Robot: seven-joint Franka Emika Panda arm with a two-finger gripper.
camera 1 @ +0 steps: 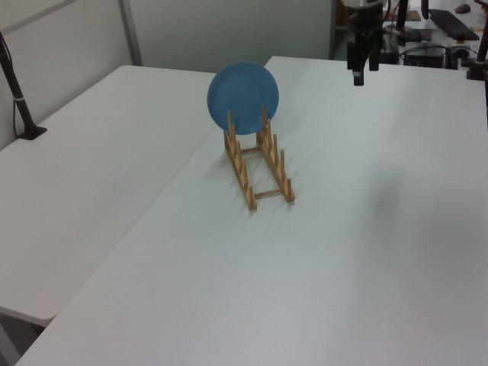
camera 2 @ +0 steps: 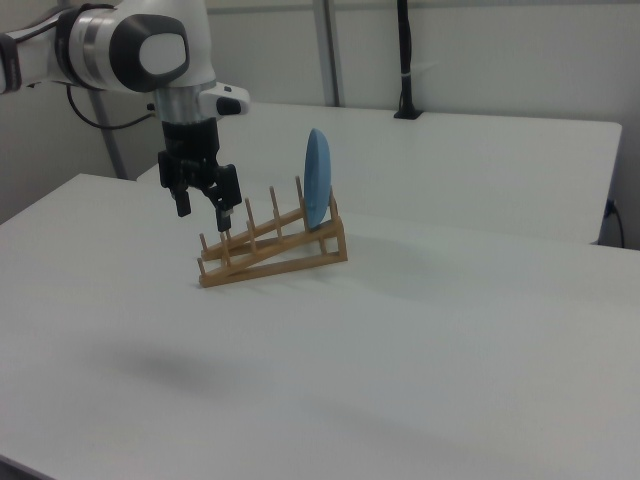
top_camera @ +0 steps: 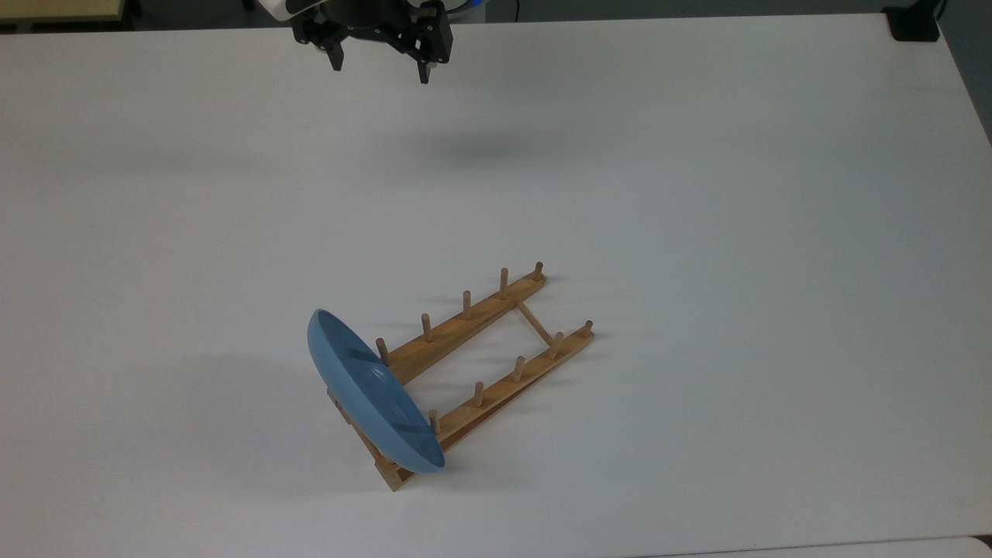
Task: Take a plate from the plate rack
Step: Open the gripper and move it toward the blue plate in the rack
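A robotics lab or test room

2 plain white tables (camera 1: 91, 198) stand pushed together, bare but for a wooden plate rack holding a blue plate; a black clamp pole (camera 1: 15, 84) is fixed to one edge. Grey partition panels (camera 2: 470, 50) back them, a robot arm (camera 2: 150, 50) reaches over, and a desk with cables and gear (camera 1: 442, 30) sits behind.

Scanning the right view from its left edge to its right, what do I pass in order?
Robot arm housing → gripper, fingers apart → plate rack → blue plate standing in the rack's raised end → black pole on the far table.
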